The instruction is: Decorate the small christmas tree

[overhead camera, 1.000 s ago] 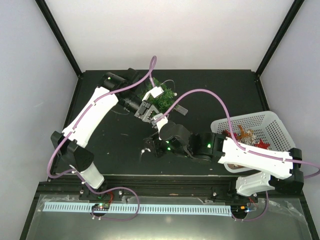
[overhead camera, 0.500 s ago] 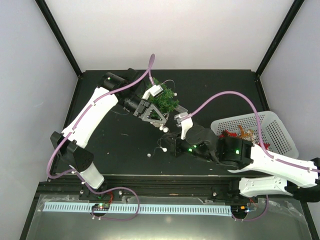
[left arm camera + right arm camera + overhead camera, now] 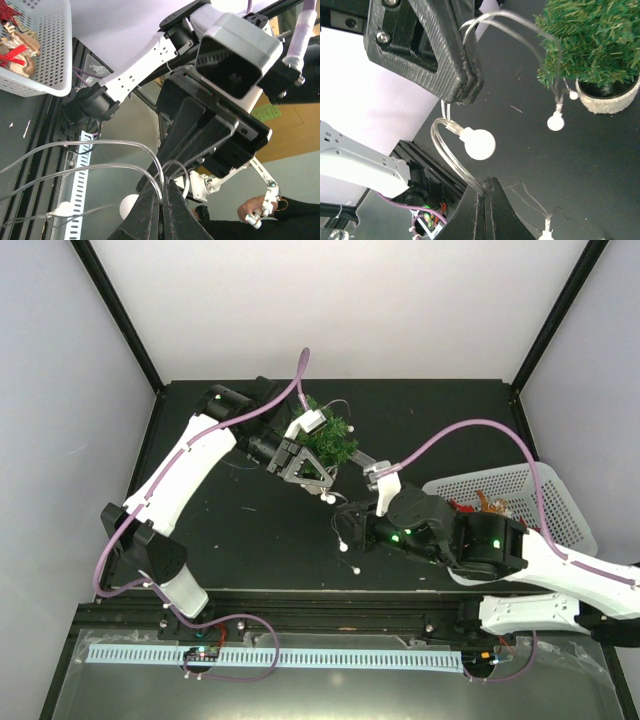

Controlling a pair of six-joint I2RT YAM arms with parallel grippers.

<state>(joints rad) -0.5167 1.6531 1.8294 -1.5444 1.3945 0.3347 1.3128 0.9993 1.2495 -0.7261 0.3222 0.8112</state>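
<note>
The small christmas tree (image 3: 328, 437) stands at the back middle of the black table; in the right wrist view its green branches (image 3: 592, 40) rise from a white pot (image 3: 612, 97). A clear light string with white bulbs (image 3: 330, 498) hangs from the tree. My left gripper (image 3: 318, 480) is beside the tree, shut on the clear wire (image 3: 100, 142). My right gripper (image 3: 345, 512) is just in front of it, shut on the same string below a bulb (image 3: 479, 143). My left gripper's fingers (image 3: 445, 55) show above that bulb.
A white basket (image 3: 540, 472) with red and brown ornaments sits at the right, behind my right arm; it also shows in the left wrist view (image 3: 50, 55). Two loose bulbs (image 3: 342, 546) of the string dangle in the air from my right gripper.
My right arm has swung to the right with the string in its gripper, and the loose bulbs hanging from it have followed. My left gripper stays by the tree.
</note>
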